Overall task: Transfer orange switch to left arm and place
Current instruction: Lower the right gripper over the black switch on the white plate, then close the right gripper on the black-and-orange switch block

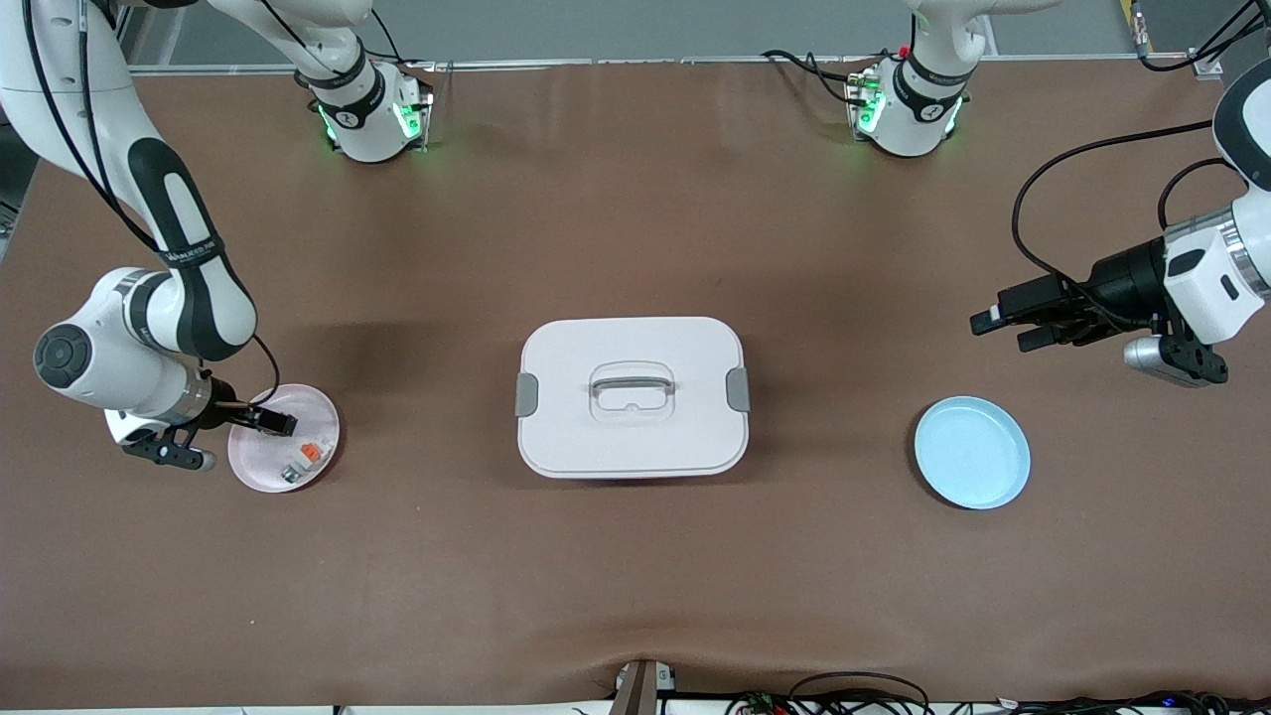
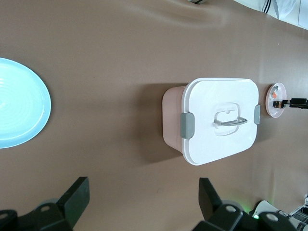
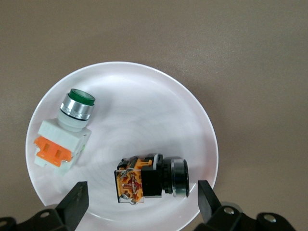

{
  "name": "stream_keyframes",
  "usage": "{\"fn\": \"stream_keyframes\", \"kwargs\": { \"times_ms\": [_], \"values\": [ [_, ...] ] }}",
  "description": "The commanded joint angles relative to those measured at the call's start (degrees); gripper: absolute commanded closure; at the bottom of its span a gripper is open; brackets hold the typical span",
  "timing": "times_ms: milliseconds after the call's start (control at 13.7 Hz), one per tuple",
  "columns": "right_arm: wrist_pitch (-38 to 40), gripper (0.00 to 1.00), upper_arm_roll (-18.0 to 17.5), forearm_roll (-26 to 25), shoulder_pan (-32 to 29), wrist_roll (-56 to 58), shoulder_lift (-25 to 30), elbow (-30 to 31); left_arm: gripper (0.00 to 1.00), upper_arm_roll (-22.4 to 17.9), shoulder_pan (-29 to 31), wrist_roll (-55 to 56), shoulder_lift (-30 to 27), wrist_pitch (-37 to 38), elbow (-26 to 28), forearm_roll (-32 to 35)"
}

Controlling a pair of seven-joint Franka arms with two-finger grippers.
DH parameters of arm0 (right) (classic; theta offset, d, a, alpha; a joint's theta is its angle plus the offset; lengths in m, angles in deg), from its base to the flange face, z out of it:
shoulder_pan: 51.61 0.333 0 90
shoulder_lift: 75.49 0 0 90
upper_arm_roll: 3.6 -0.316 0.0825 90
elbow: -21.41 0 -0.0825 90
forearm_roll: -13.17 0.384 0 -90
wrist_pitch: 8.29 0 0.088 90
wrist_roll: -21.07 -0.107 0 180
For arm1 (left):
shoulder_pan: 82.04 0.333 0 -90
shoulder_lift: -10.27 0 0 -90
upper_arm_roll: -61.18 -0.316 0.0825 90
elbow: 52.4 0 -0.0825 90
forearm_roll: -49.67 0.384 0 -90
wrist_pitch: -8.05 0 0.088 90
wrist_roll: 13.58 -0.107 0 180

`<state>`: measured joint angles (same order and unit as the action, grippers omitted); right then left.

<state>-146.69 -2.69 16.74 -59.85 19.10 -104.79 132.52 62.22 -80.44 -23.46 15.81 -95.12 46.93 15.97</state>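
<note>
your right gripper (image 3: 139, 204) hovers, jaws wide, over the pink plate (image 3: 159, 86) where the orange switch (image 3: 149, 179) lies on its side; centre them on its black body, clear of the white-and-silver piece (image 3: 65, 137), while the left gripper (image 1: 1003, 323), jaws wide, waits near the blue plate (image 1: 971, 452), apart from the box (image 1: 632, 395).

The orange switch (image 3: 151, 179) lies on its side on a pink plate (image 3: 159, 96) at my right arm's end of the bench: a black stubby body with a black round cap at one end and an orange block with metal contacts at the other. It rests near the plate's rim, apart from a white piece with a green cap (image 3: 65, 132). The box (image 1: 633, 395) sits mid-bench, white, rounded, lid closed, grey handle lying flat, grey latches on both short sides.
</note>
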Motion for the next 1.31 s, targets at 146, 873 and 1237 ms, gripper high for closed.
{"fn": "stream_keyframes", "kwargs": {
  "times_ms": [146, 873, 1237],
  "values": [
    [-1.4, 0.0, 0.0, 0.0, 0.0, -0.7, -1.5, 0.3, 0.0, 0.2, 0.4, -0.8, -0.6, -0.3, 0.4, -0.8],
    [-1.3, 0.0, 0.0, -0.1, -0.1, -0.3, -3.1, -0.2, 0.0, 0.2, 0.7, -0.8, -0.7, 0.0, 0.9, -0.8],
    [-1.3, 0.0, 0.0, -0.1, -0.1, -0.2, -3.6, -0.6, 0.0, 0.2, 0.7, -0.8, -0.6, 0.0, 0.9, -0.8]
  ]
}}
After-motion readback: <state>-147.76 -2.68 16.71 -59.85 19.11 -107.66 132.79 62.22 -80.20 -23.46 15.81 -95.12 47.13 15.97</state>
